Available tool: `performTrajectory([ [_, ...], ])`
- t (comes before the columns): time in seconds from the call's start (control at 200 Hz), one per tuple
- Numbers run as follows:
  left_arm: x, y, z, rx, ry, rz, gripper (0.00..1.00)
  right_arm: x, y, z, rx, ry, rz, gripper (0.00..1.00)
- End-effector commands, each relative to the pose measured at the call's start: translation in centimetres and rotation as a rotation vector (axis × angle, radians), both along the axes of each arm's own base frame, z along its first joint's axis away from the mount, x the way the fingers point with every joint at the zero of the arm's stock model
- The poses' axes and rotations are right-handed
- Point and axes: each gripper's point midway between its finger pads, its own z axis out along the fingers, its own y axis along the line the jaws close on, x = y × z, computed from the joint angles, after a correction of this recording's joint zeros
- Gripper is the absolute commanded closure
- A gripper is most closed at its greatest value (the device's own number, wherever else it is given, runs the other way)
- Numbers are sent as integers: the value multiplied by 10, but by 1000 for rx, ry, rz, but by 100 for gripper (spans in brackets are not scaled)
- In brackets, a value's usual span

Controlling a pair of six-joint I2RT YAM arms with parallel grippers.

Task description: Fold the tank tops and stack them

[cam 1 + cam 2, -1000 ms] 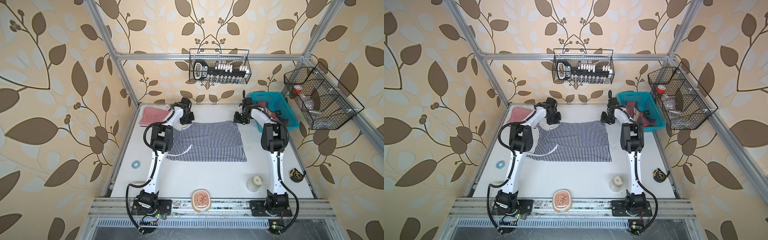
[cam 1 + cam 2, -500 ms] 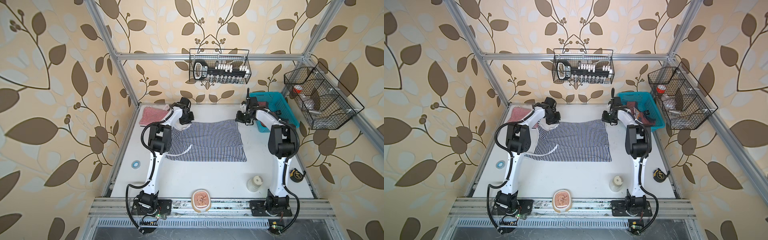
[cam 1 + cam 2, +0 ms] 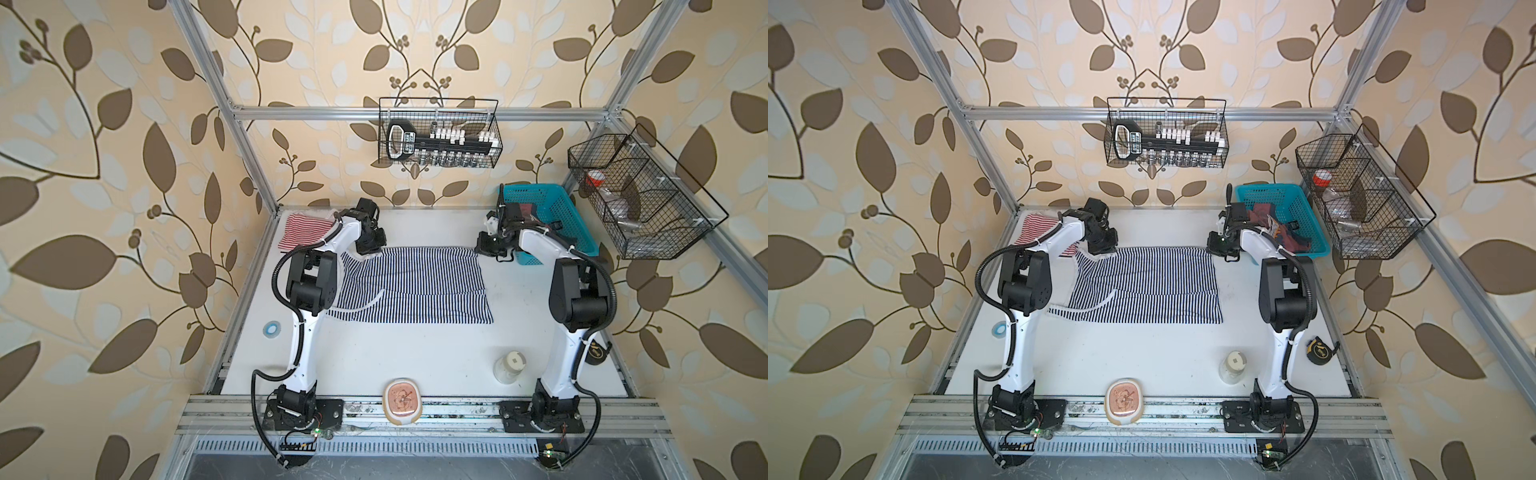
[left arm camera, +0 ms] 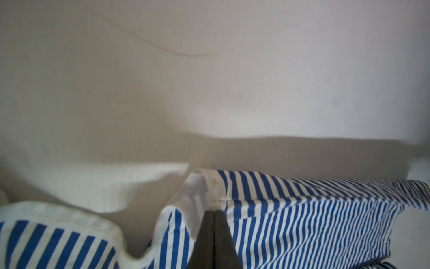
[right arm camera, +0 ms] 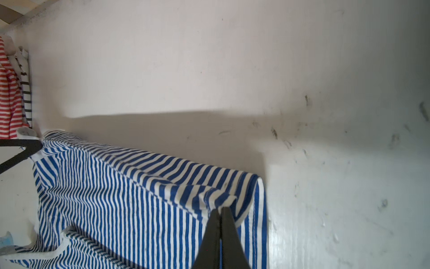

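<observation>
**Work cell, seen from above and from the 2 wrist cameras.** Surface: a white table [image 3: 374, 357], scuffed with dark marks in the right wrist view. It is enclosed by an aluminium frame [image 3: 415, 111] and by walls papered in a brown leaf pattern. A wire basket [image 3: 436, 137] of small tools hangs from the back rail; another wire basket [image 3: 640, 199] hangs on the right side. A teal basket [image 3: 552, 216] stands at the far right corner of the table and holds the dusty red tank top [image 3: 1298, 241], crumpled. Towards the near edge lie a blue tape ring [image 3: 272, 329], a peach oval case [image 3: 402, 401] and a white-capped jar [image 3: 509, 365]. A tape measure [image 3: 596, 353] lies beside the right arm at the table's right edge. The red-and-white striped tank top [image 3: 303, 226] lies in a compact pile at the far left corner. The navy-and-white striped tank top [image 3: 415, 282] lies spread at mid-table, hem towards the right arm and straps towards the left arm. Left gripper [image 4: 214, 213]: jaws pressed together on the white-trimmed far edge of the navy-and-white striped tank top, at its strap end. Right gripper [image 5: 220, 209]: jaws likewise closed, pinching the far hem corner of the same top. Between the 2 grippers the far edge is raised clear of the table and casts a shadow on it; the near part rests flat
</observation>
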Motion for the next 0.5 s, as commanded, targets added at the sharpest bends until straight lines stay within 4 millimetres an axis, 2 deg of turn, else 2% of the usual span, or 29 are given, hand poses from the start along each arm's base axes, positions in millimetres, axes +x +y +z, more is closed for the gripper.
performTrajectory([
  [0.0,-6,-1,45,-25,-86,-11,100,-11,-5,11,-26,-34,12,100],
  [0.195,-26,1,46,-23,-81,-9,100,-34,-9,5,-45,-7,5,100],
  [0.495,-58,-10,41,-11,-57,-35,100,-62,-16,-12,-70,48,-22,100],
])
